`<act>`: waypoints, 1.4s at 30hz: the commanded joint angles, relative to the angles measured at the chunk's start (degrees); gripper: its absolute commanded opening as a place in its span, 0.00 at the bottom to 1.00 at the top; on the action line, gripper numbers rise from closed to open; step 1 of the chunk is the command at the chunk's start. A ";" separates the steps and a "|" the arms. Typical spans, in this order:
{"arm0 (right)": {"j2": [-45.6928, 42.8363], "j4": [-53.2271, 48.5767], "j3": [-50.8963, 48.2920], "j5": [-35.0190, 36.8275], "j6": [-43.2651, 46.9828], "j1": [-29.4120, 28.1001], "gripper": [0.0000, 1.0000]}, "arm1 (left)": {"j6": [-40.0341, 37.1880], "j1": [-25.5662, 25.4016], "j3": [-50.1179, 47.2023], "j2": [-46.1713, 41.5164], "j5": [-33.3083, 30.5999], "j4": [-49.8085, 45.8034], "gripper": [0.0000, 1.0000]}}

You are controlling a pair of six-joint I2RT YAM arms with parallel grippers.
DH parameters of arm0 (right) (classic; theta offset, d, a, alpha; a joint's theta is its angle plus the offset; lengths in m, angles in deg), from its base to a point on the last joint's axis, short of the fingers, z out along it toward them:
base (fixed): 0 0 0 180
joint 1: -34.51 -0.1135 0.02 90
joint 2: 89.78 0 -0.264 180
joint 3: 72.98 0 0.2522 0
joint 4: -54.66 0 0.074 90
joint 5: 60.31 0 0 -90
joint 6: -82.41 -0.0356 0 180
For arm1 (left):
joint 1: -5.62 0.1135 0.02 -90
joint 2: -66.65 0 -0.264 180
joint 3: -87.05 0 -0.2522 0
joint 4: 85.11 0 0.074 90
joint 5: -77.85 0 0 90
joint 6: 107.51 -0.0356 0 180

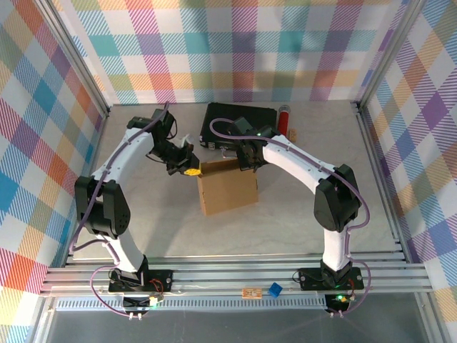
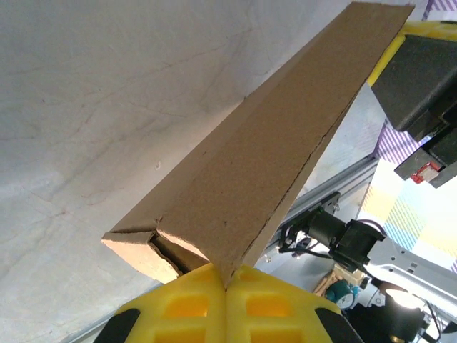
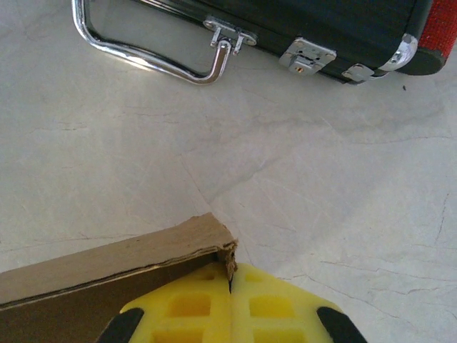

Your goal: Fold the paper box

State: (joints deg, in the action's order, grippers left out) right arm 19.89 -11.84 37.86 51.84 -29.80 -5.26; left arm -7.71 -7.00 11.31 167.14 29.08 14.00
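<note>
On table, 1 paper box; L gripper, R gripper pinching.

The paper box is seen as matt brown cardboard, fibrous at cut edges. The left gripper and right gripper are finished in smooth yellow plastic. At twelve o'clock, a glossy chromed handle is fitted to the black case.

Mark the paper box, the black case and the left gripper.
paper box (image 1: 228, 189): top external view, middle of its brown face.
black case (image 3: 335, 18): right wrist view, its dark front wall.
left gripper (image 2: 227, 280): left wrist view, midway between its yellow fingertips.
</note>
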 commanded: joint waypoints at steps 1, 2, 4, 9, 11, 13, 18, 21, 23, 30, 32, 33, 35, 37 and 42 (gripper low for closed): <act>-2.72 -0.04 -0.70 2.83 -0.59 0.29 0.00 | 1.00 -0.59 3.86 1.43 -1.15 1.46 0.00; -3.17 0.36 -0.64 3.00 -0.91 0.41 0.00 | 1.01 -0.81 4.78 2.26 -1.24 1.86 0.00; -3.74 1.11 -0.47 3.17 -1.50 0.65 0.00 | 0.75 -1.08 6.84 4.21 -0.94 2.41 0.00; -4.03 3.68 -0.75 4.19 -1.33 1.81 0.00 | -2.12 -1.96 13.45 8.48 -4.29 1.24 0.00; -3.84 4.31 -0.98 4.49 -1.25 2.36 0.00 | -3.87 -1.97 15.84 9.99 -5.42 0.01 0.00; -3.92 5.70 -1.69 4.06 -1.03 2.77 0.00 | -4.89 -2.06 16.46 10.64 -6.34 0.15 0.00; -2.38 5.75 -0.99 2.62 -1.59 2.85 0.00 | -8.53 -2.58 16.72 11.33 -8.49 -0.47 0.00; -1.36 5.30 -0.85 2.89 -2.00 2.85 0.00 | -10.00 -2.59 17.52 11.63 -9.47 -2.28 0.00; -0.93 4.92 -0.72 3.21 -2.37 2.85 0.00 | -10.40 -2.58 18.90 12.05 -10.08 -4.31 0.00; -0.77 4.87 -0.93 3.96 -2.83 2.86 0.00 | -10.29 -2.58 20.30 12.18 -13.84 -8.31 0.00; -0.57 4.57 -0.71 4.00 -2.87 2.87 0.00 | -10.26 -2.58 20.68 12.25 -15.14 -9.06 0.00; -0.59 4.49 -0.74 4.00 -2.94 2.85 0.00 | -10.32 -2.59 20.74 12.25 -15.85 -9.22 0.00; -0.64 4.39 -0.83 4.05 -3.08 2.85 0.00 | -10.31 -2.58 21.31 12.25 -17.23 -9.59 0.00; -0.68 4.30 -0.84 4.21 -3.24 2.86 0.00 | -10.19 -2.67 21.94 12.34 -17.87 -9.80 0.00; -0.68 4.22 -0.69 4.04 -3.52 2.89 0.00 | -9.80 -3.10 20.97 12.46 -15.92 -9.61 0.00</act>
State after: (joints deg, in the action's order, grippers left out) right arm 18.08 -5.19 36.98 55.20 -32.25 -2.61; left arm -17.15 -9.72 31.87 179.53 13.87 7.09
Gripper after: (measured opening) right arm 0.042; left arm 0.039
